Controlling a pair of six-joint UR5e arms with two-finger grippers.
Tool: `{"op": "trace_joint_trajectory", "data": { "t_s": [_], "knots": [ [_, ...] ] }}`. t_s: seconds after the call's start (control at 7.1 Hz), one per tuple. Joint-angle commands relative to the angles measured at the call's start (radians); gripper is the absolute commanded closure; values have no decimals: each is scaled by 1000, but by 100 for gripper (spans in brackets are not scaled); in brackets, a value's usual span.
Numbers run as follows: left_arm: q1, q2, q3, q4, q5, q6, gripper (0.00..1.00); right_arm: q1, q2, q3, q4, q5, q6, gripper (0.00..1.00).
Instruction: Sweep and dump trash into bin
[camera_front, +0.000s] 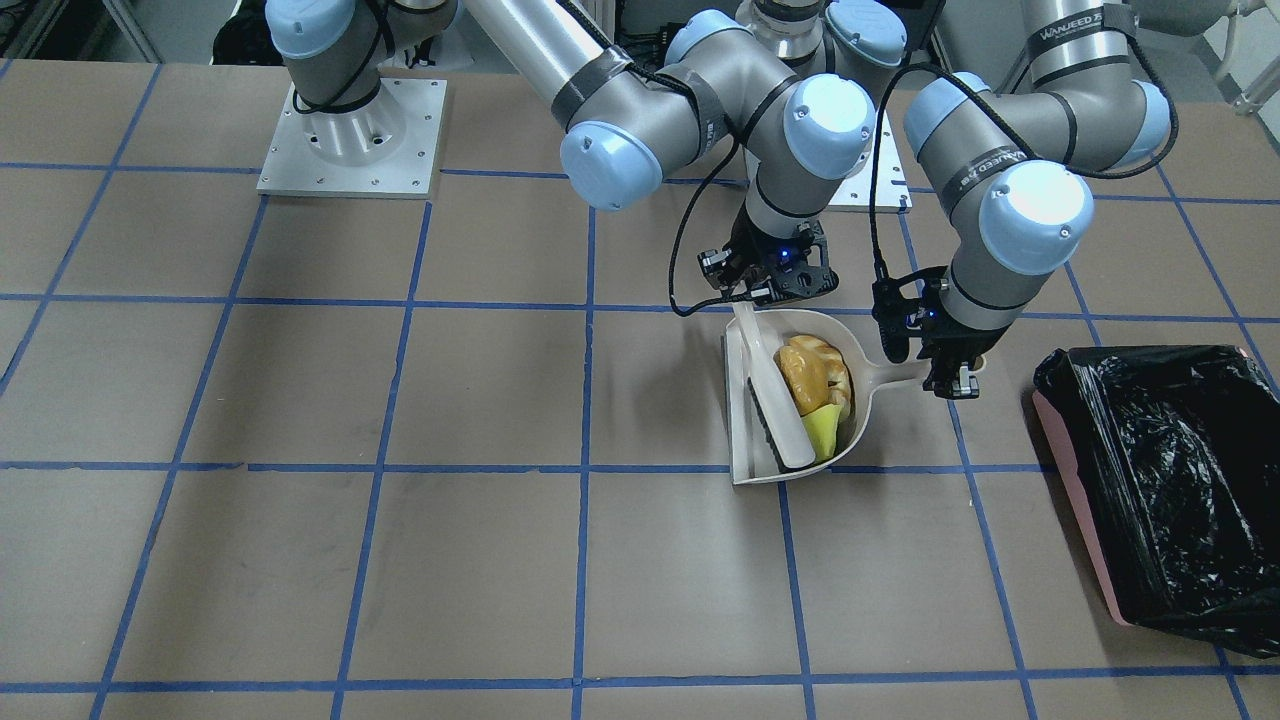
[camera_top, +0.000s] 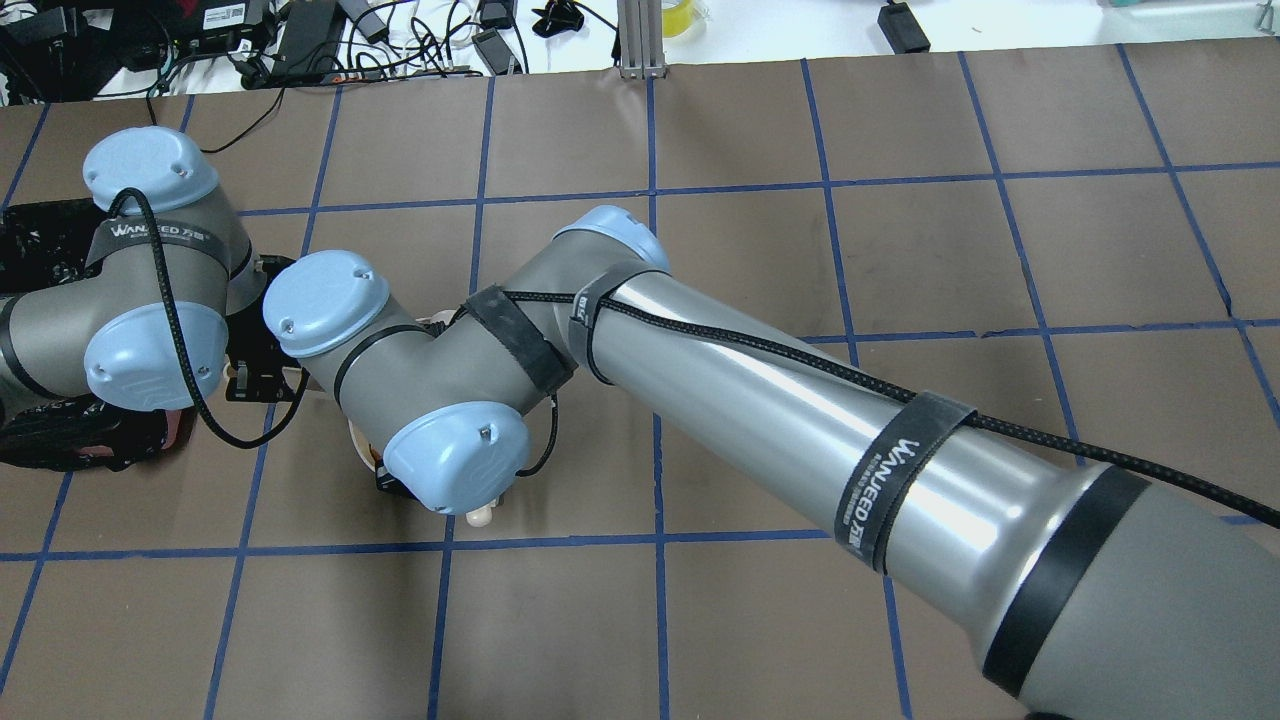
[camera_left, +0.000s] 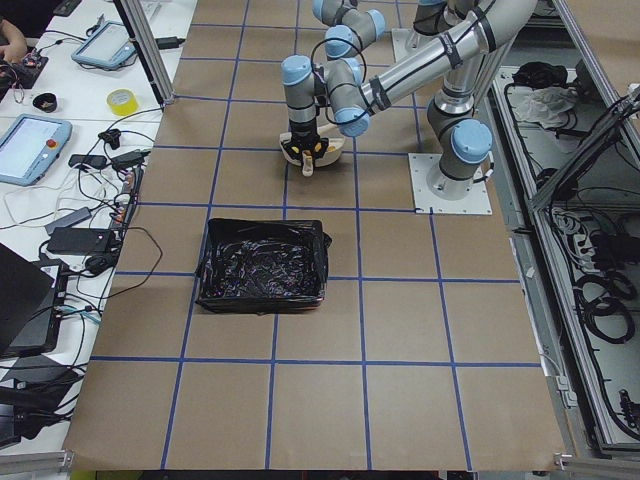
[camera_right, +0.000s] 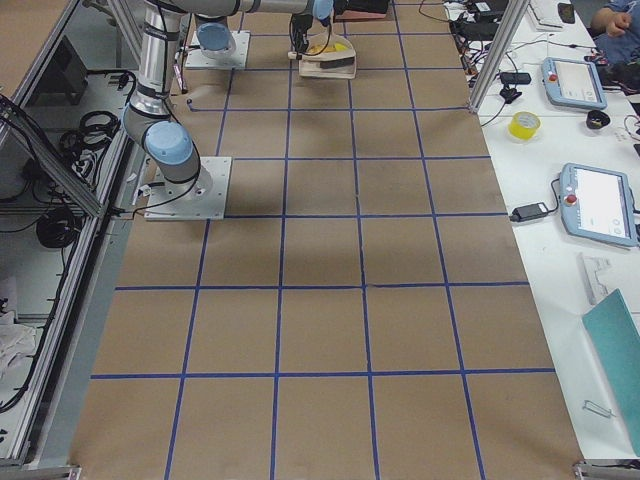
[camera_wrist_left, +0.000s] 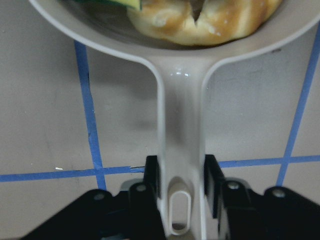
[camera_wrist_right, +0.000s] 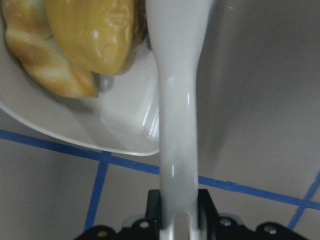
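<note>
Laid flat on the brown tabletop (camera_front: 400, 400) with its blue tape grid: a cream-white dustpan (camera_front: 745, 468), straight open edge toward the robot's right, handle pointing toward the robot's left.

Heaped inside the dustpan against its curved back wall: the trash. Clearly made out in the front-facing view: a golden-brown lump (camera_front: 812, 368) and, touching it on the operators' side, a yellow wedge (camera_front: 822, 437). Third, pale bit not told apart with any certainty.

Lying along the dustpan's open edge, just beside the heap: a white brush (camera_front: 790, 440) with black bristles, penning the trash between brush head and back wall. Brush handle slanting up and out over the rim toward the robot's base.

Left gripper (camera_wrist_left: 181, 185): jaws drawn in close, pinching the dustpan handle from both sides near the hanging slot at its end. Low over the tabletop, just beyond the dustpan on the bin side.

Right gripper (camera_wrist_right: 179, 207): jaws clamped tight on the far end of the brush handle, one on each flank. Seen from the front just above the dustpan's rim on the robot's side.

Further toward the robot's left, apart from the dustpan, past the left gripper: the bin (camera_front: 1150, 470), a pink box lined with crinkly glossy black plastic, standing open on the tabletop. Nothing of the trash seen in it.
</note>
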Motion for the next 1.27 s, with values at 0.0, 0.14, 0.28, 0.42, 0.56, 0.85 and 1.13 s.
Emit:
{"op": "trace_joint_trajectory", "data": {
  "t_s": [0.0,0.14,0.28,0.42,0.56,0.85,1.13],
  "knots": [
    [1,0,0,0,0,1,100,-56,-89,6,113,-82,-5,100],
    [1,-2,0,0,0,0,100,-121,-115,11,131,-103,-30,100],
    [1,-2,0,0,0,0,100,-201,-134,12,137,-109,-41,100],
    [1,-2,0,0,0,0,100,-282,-145,21,139,-117,-48,100],
    [1,-2,2,0,0,0,100,-383,-160,62,122,-117,-65,100],
    [1,-2,3,0,0,1,100,-514,-189,96,125,-114,-175,100],
    [1,-3,2,0,0,0,100,-437,-212,253,121,-97,-165,100]
  ]
}}
